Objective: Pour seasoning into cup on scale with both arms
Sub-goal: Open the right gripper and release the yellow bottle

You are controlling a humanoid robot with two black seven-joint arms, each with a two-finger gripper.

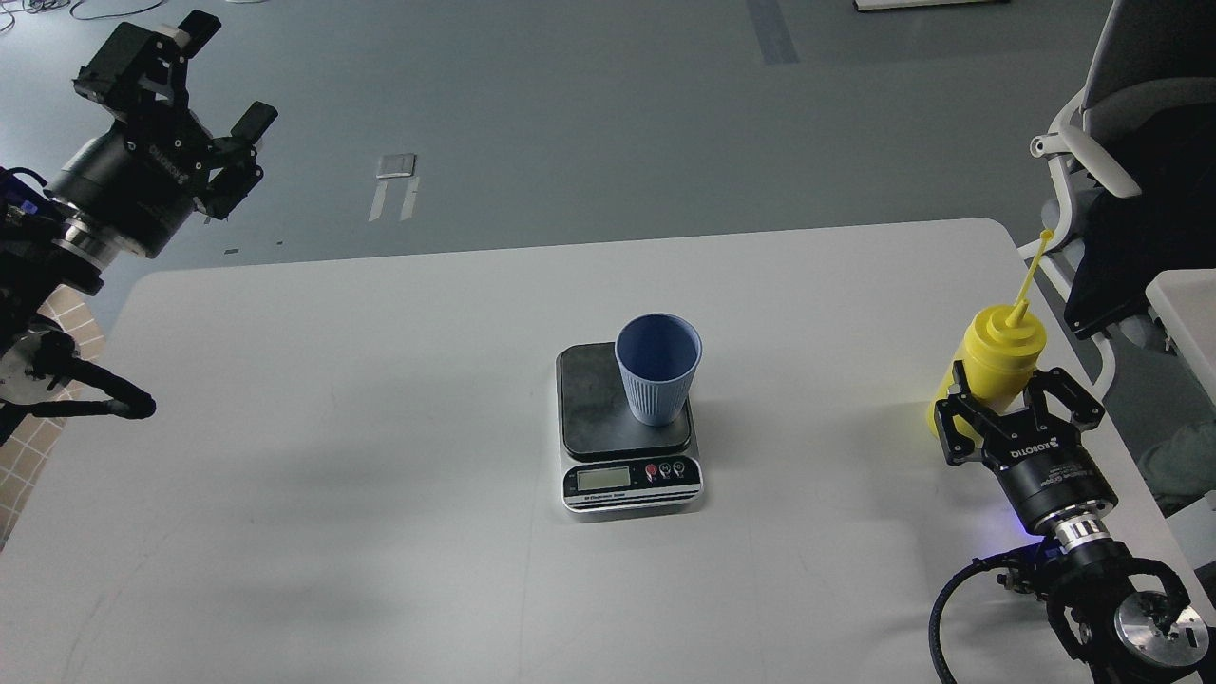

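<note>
The blue-grey ribbed cup [657, 372] stands upright on the dark platform of the scale [598, 399], towards its right side. The scale's silver front panel with LCD faces me at the middle of the table. The yellow seasoning bottle [999, 356] stands near the table's right edge, its thin nozzle sticking up. My right gripper [1016, 397] is open, with its fingers [954, 420] on either side of the bottle's lower part. My left gripper [224, 85] is open and empty, raised high beyond the table's far left corner.
The white table [380, 456] carries only the scale, cup and bottle. A white-framed office chair [1102, 161] stands just past the table's right edge, close behind the bottle. Grey floor lies beyond the far edge.
</note>
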